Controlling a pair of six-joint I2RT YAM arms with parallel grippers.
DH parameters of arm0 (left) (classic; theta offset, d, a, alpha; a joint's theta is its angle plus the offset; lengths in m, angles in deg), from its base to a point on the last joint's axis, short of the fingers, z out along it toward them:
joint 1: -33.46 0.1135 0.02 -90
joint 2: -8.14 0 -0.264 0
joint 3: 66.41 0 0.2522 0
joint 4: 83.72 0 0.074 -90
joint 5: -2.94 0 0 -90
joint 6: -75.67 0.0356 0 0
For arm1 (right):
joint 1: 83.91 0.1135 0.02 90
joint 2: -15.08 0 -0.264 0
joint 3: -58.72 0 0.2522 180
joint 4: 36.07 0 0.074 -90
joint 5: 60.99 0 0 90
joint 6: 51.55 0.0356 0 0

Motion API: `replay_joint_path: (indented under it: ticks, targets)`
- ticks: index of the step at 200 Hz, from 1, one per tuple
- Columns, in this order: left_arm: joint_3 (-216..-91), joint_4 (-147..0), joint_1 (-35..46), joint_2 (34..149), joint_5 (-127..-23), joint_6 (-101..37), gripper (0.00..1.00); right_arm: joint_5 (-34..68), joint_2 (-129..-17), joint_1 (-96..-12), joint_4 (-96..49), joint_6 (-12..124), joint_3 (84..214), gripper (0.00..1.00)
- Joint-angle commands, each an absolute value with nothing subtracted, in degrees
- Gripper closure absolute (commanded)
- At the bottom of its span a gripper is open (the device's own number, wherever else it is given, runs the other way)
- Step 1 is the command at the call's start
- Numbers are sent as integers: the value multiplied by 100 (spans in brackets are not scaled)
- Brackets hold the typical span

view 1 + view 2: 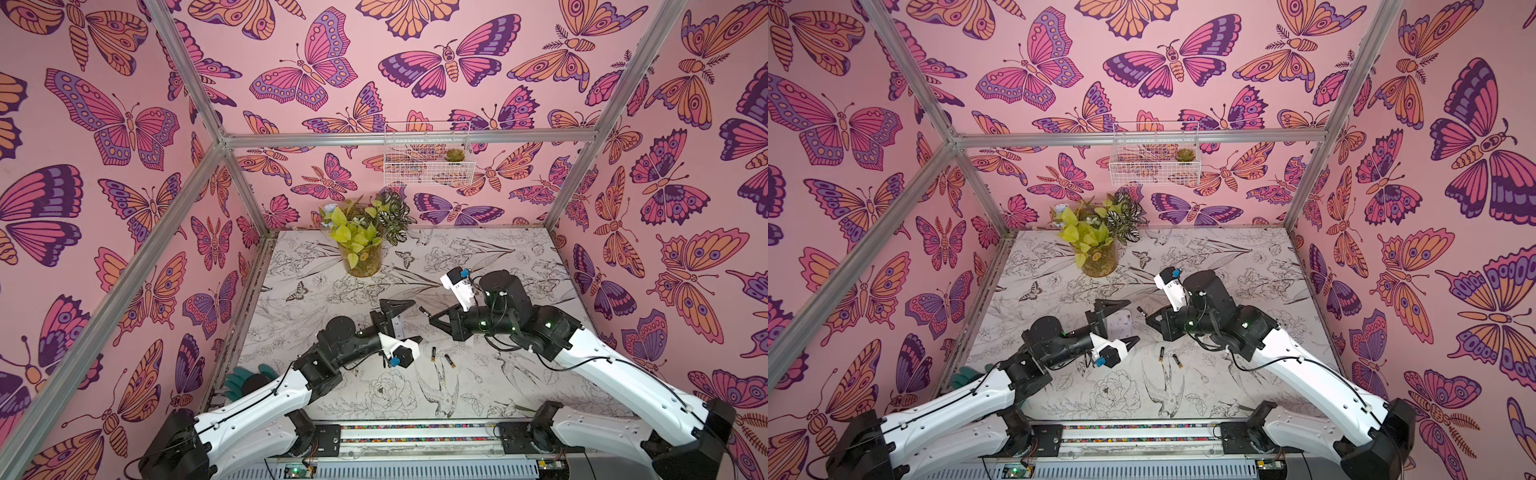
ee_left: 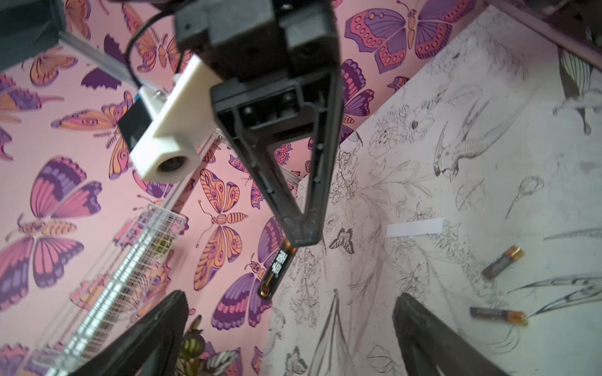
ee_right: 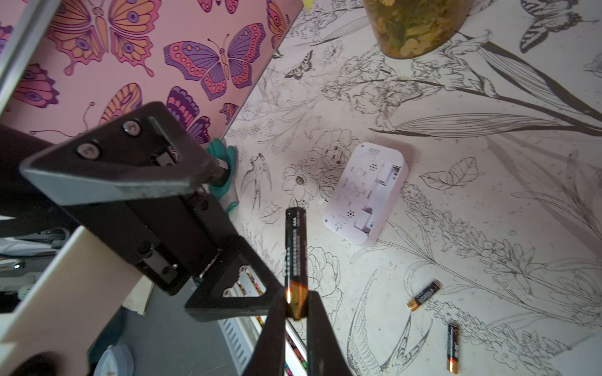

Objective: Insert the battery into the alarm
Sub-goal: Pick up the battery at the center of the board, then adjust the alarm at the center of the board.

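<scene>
The alarm [image 3: 365,192] is a white rounded slab lying back-up on the table, with its battery slot uncovered. In a top view the alarm [image 1: 1121,325] lies below my left gripper [image 1: 1133,321], whose two fingers stand far apart with nothing between them. My right gripper [image 3: 294,307] is shut on the copper end of a black battery [image 3: 295,254], which sticks straight out past the fingertips. In both top views the held battery [image 1: 424,311] [image 1: 1140,311] points toward the left gripper [image 1: 415,322], just right of the alarm. In the left wrist view the battery [image 2: 277,270] hangs from the right gripper [image 2: 303,239].
Two loose batteries [image 1: 433,353] [image 1: 449,360] lie on the table in front of the grippers. A glass pot of leafy plants [image 1: 361,257] stands at the back. A teal glove [image 1: 245,380] lies by the left wall. A wire basket [image 1: 428,153] hangs on the back wall.
</scene>
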State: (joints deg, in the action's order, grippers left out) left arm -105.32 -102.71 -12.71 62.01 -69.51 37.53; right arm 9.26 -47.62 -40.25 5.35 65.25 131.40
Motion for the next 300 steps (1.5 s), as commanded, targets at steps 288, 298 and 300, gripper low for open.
replay_joint_path:
  ticks: [288, 298, 300]
  targets:
    - [-10559, -8309, -35, 8270, -6789, -6554, 33, 3067, -6609, -3101, -1380, 8511, 11813, 100]
    - [-10600, -8367, -92, 8362, -6790, -6610, 33, 3129, -6669, -3100, -1362, 8520, 11844, 100]
    - [-10603, -8391, -104, 8374, -6790, -6632, 33, 3134, -6678, -3100, -1361, 8520, 11851, 100]
